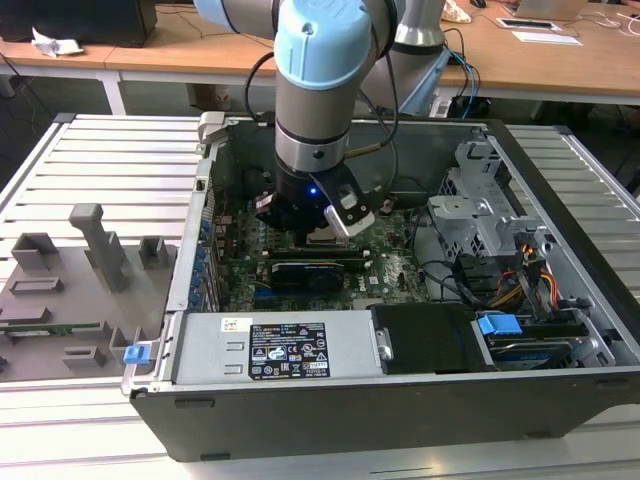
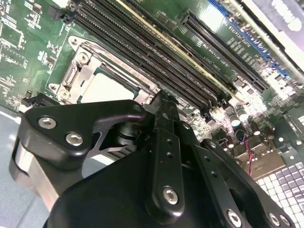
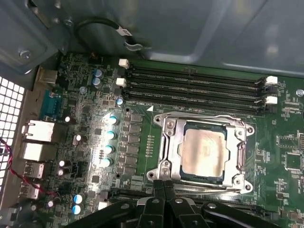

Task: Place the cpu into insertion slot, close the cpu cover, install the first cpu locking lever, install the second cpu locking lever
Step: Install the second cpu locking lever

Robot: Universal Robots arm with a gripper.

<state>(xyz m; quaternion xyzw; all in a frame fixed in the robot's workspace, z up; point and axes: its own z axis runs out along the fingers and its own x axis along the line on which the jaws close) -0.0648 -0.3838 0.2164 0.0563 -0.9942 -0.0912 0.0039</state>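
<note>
Already the cpu (image 3: 203, 150) sits flat in the insertion slot (image 3: 240, 156), and the cpu cover (image 3: 172, 142) lies closed around it as a silvery frame. Your gripper (image 3: 164, 184) hovers just beside the socket's edge, jaws pressed together and holding nothing, tips pointing toward the socket rim. On the socket's far side from the jaws run the long black memory slots (image 3: 194, 84), parallel to that edge; a row of capacitors (image 3: 110, 141) stands off to one side. Seen in the exterior view, the arm reaches down into the open computer case (image 1: 190, 240).
</note>
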